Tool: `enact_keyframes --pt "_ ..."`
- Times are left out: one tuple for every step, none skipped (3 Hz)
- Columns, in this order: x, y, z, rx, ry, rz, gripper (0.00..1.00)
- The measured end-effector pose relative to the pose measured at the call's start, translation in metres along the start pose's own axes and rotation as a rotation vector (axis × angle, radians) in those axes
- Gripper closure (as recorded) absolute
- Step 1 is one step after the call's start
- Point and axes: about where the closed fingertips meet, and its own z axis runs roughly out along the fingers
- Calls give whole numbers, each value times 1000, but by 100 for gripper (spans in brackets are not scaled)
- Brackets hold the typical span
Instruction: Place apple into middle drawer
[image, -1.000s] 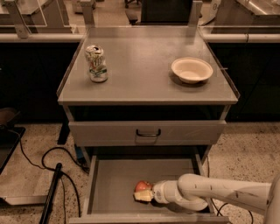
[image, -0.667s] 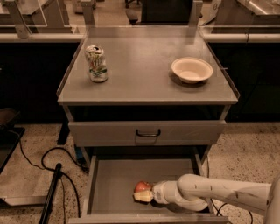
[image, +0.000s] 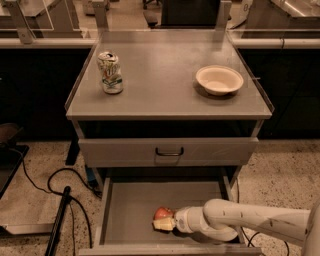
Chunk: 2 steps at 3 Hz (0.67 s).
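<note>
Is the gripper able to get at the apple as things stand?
Probably yes. The gripper sits inside the open middle drawer right beside the apple, with nothing between them.

We see middle drawer (image: 131, 210) matt grey metal, smooth floor. apple (image: 162, 213) glossy-skinned. gripper (image: 164, 224), inside drawer touching apple, smooth cream plastic. soda can (image: 110, 73) shiny printed metal. bowl (image: 219, 79) matt cream.

On the desk (image: 170, 97) we see the can (image: 110, 73) left and the bowl (image: 219, 79) right; under it sits the handled drawer (image: 125, 151), and below that the middle drawer (image: 132, 210), where the apple (image: 161, 213) lies just left of the gripper (image: 165, 224)
</note>
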Motion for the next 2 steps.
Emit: enact_keyframes --pt "0 0 0 0 0 0 34" --pt "0 0 0 0 0 0 11"
